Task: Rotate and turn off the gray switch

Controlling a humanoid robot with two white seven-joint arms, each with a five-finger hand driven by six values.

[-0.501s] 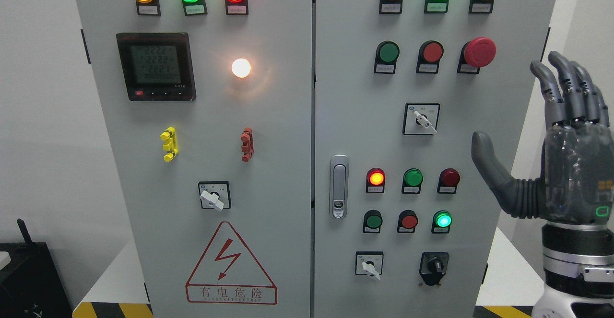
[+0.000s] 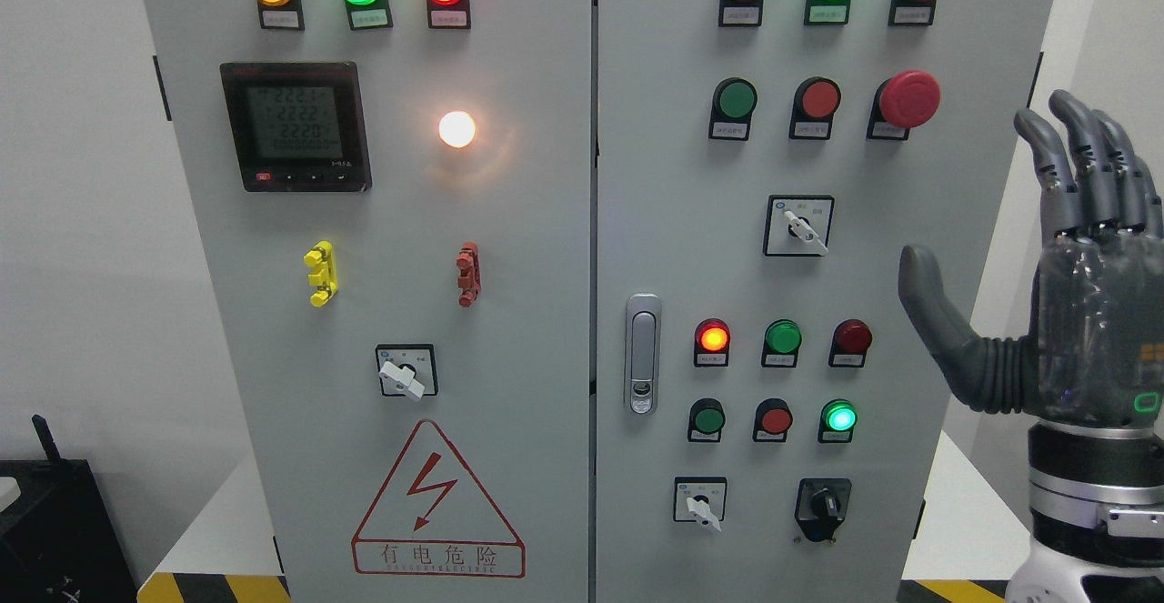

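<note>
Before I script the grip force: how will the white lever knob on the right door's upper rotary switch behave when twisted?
The white lever knob looks like rigid plastic, so probably stiff, not bendy. It is narrow and smooth, so the open right hand might slip. Being panel-mounted, it should only rotate.

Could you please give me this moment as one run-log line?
right hand: open, raised beside panel | gray switch: untouched | left hand: not in view

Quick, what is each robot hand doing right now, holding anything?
Left robot hand: not in view.
Right robot hand: open, fingers spread and pointing up, holding nothing, raised at the right of the cabinet.
</note>
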